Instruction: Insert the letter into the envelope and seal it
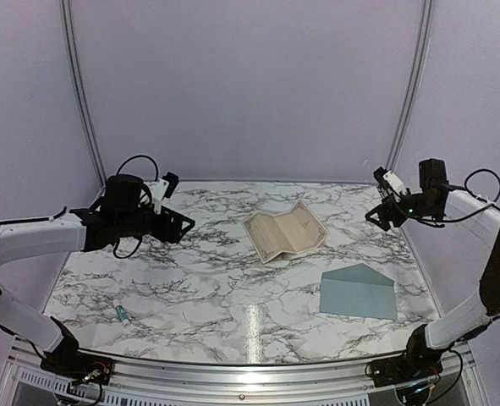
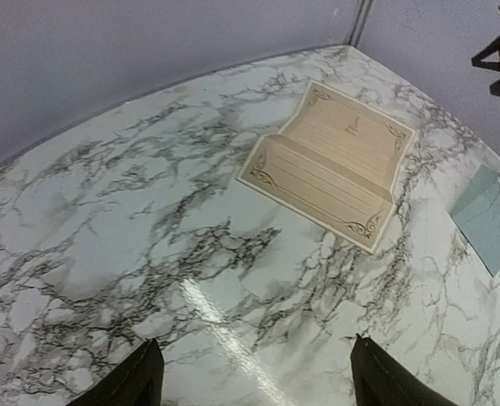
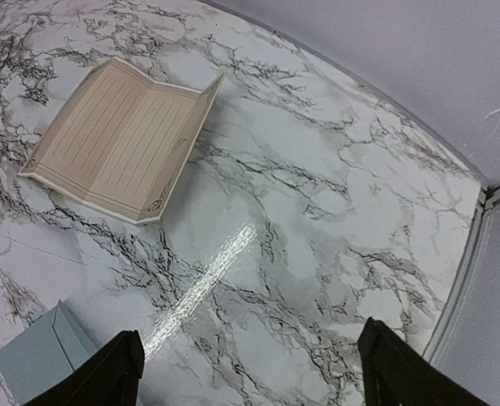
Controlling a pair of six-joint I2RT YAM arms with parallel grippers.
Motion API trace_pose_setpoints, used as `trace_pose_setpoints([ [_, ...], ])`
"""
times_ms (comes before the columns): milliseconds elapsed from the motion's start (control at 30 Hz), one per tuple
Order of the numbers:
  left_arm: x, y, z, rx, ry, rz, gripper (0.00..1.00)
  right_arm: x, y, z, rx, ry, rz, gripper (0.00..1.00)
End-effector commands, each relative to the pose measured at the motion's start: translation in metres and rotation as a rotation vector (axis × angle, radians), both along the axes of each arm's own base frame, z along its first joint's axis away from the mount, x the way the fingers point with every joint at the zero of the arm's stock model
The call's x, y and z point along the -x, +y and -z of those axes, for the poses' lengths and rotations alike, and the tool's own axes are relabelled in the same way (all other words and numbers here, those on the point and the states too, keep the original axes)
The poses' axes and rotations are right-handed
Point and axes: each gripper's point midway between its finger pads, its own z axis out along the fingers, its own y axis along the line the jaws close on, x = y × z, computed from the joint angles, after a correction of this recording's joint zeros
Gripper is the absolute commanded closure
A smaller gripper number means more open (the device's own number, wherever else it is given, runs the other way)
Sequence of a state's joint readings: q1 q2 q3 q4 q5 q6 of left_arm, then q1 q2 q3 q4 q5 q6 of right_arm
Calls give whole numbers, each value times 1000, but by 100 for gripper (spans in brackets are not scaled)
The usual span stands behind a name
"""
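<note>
The letter is a cream sheet with creases, lying partly unfolded at the table's middle back; it also shows in the left wrist view and the right wrist view. The blue-grey envelope lies flat at the front right with its triangular flap open toward the back; its edge shows in the left wrist view and the right wrist view. My left gripper hovers open and empty at the left. My right gripper hovers open and empty at the back right.
A small green-and-white tube-like object lies near the front left of the marble table. Pale walls enclose the back and both sides. The metal front rail runs along the near edge.
</note>
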State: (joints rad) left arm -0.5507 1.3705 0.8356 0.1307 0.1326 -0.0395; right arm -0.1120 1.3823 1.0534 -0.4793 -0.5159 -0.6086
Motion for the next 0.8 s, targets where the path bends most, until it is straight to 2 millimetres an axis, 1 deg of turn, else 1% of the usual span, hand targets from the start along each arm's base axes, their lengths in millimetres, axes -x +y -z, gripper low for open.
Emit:
trace_pose_setpoints([
  [0, 20, -44, 16, -5, 93, 113, 22, -3, 5, 17, -51, 133, -54, 23],
  [67, 25, -60, 23, 6, 122, 119, 23, -13, 9, 26, -104, 183, -49, 31],
  [133, 29, -76, 27, 17, 140, 125, 25, -24, 13, 31, -166, 220, -42, 35],
  [233, 35, -100, 31, 48, 175, 129, 27, -37, 21, 37, -246, 258, -40, 35],
  [267, 36, -110, 30, 61, 187, 133, 27, -42, 26, 40, -257, 268, -43, 35],
  [300, 38, -117, 31, 69, 198, 132, 28, -46, 31, 47, -263, 288, -50, 35],
  [367, 39, -129, 37, 79, 227, 116, 29, -52, 40, 55, -265, 310, -58, 35],
  [500, 40, -143, 50, 120, 295, 62, 30, -63, 63, 67, -264, 340, -79, 36],
  [533, 40, -146, 50, 139, 303, 51, 30, -65, 66, 70, -267, 345, -80, 36],
  [567, 39, -147, 48, 160, 306, 40, 30, -71, 67, 72, -275, 345, -75, 37],
  [600, 39, -148, 47, 182, 313, 26, 31, -71, 80, 73, -283, 356, -96, 37],
  [633, 38, -149, 44, 194, 310, 17, 31, -73, 86, 76, -293, 367, -101, 37],
  [767, 39, -155, 33, 194, 259, 3, 31, -84, 98, 87, -324, 405, -114, 42],
])
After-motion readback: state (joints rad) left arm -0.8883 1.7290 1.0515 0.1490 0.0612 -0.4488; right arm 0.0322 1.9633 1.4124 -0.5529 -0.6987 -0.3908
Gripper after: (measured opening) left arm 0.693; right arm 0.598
